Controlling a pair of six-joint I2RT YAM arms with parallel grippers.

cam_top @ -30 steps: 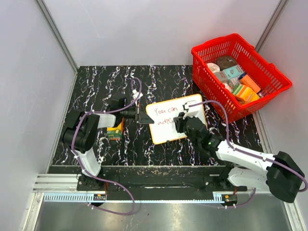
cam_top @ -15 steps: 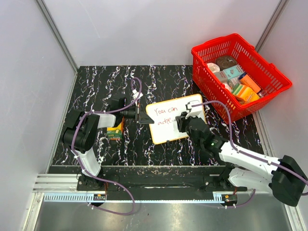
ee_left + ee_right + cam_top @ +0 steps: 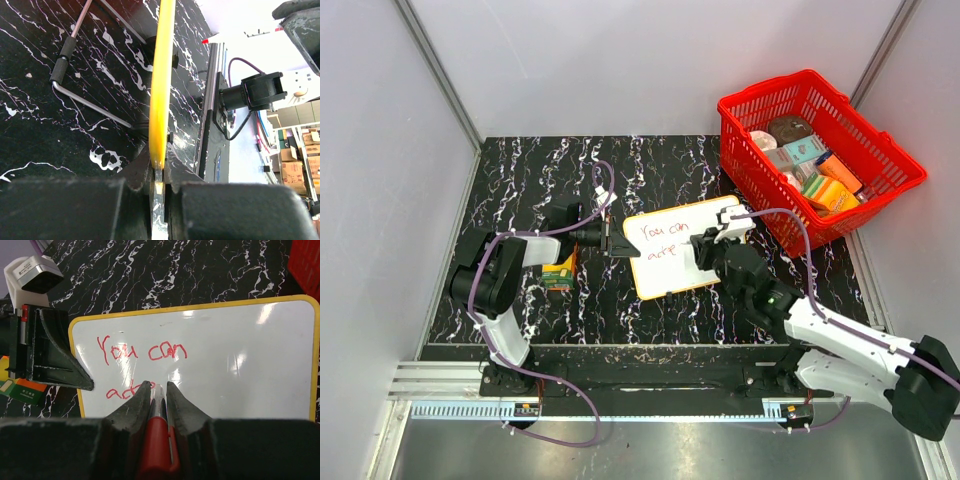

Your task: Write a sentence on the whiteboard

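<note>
right fingers (image 3: 132, 407) clamp a red marker (image 3: 154, 442) over the whiteboard (image 3: 240, 370).

Top line: "You can" stood in red handwriting on the whiteboard (image 3: 225, 365), opening the sentence (image 3: 142, 350).
Second line: it began "ac". In the right wrist view the rest was hidden behind the right gripper (image 3: 158, 385) and its red marker (image 3: 156, 440). From above it looked roughly like "acte", which was uncertain.
Green packet (image 3: 557, 278): its print was too small to read.
Red basket (image 3: 765, 87): the packages inside bore labels, none legible.
Cardboard boxes (image 3: 300, 160): their markings were blurred and unreadable.
</note>
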